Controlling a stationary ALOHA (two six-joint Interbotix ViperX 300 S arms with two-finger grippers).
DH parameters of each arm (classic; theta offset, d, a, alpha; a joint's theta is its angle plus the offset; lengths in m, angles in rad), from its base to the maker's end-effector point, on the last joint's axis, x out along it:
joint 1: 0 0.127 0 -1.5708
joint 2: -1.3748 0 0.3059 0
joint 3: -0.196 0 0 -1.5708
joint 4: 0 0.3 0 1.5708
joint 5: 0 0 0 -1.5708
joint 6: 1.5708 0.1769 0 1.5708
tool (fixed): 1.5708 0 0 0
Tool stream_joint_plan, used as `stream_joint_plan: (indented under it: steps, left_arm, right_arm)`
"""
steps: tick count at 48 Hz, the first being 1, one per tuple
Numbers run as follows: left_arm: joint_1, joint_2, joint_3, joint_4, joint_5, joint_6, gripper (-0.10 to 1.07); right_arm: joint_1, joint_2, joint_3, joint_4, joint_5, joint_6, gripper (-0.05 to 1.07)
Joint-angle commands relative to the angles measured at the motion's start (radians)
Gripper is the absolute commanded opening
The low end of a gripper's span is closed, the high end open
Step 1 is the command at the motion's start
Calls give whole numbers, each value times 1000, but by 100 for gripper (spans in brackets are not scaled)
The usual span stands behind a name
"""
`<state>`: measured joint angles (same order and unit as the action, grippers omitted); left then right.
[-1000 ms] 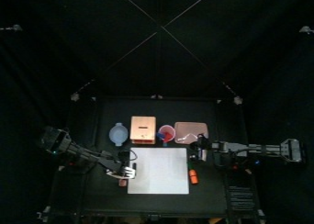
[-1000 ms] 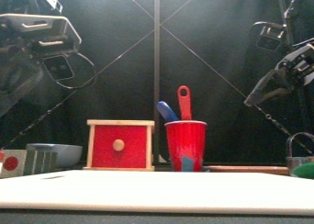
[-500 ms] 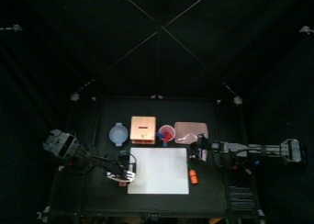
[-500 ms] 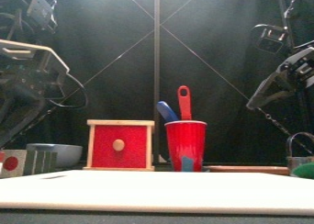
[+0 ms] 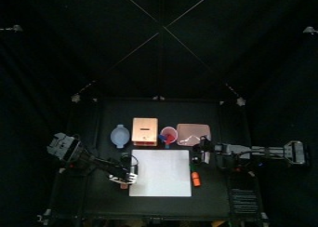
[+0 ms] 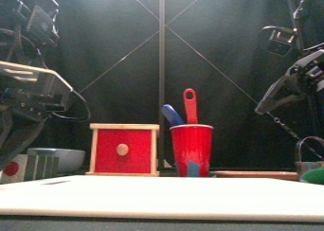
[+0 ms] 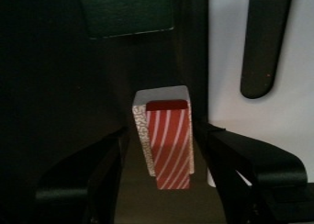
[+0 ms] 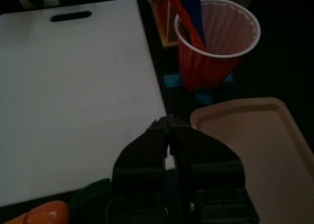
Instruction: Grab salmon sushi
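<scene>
Clearly, the left gripper point(image 7: 172, 168) is seen spread wide, its two black jaws flanking the small reddish-pink striped salmon sushi point(image 7: 170, 140) with a paler edge at lower centre of the left wrist view; contact cannot be told. Beside it, to the right, lies the white rectangular cutting board point(image 7: 288, 108). The right gripper point(image 8: 171, 145) is pressed closed, holding nothing, above the black table point(image 5: 211, 114), near the red ribbed plastic cup point(image 8: 221, 39). Black curtains are seen all round.
</scene>
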<state>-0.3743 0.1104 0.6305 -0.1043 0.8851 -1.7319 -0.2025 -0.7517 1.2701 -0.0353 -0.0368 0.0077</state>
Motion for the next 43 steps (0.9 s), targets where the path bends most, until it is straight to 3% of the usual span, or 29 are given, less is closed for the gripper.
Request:
stream_joint_plan:
  steps: [1,6,13,19,22,32,43]
  left_arm:
    - [-3,-9,-5,2,-2,-3,72]
    - [-3,-18,-5,-2,5,-2,65]
    - [2,-69,-40,2,43,-3,65]
    - [6,-87,-117,48,95,8,65]
    - [40,-78,-166,97,104,15,65]
    - [183,41,-328,149,52,94,65]
    - [233,209,-499,110,25,207,65]
  right_arm:
    - [-3,3,-11,2,0,2,2]
    - [-3,3,-11,3,11,2,2]
    - [-3,3,-12,3,14,2,2]
    - [-3,3,-15,2,14,2,2]
    - [-5,3,-20,2,15,2,2]
    - [-5,3,-35,2,15,2,2]
    - [-6,3,-34,3,18,2,2]
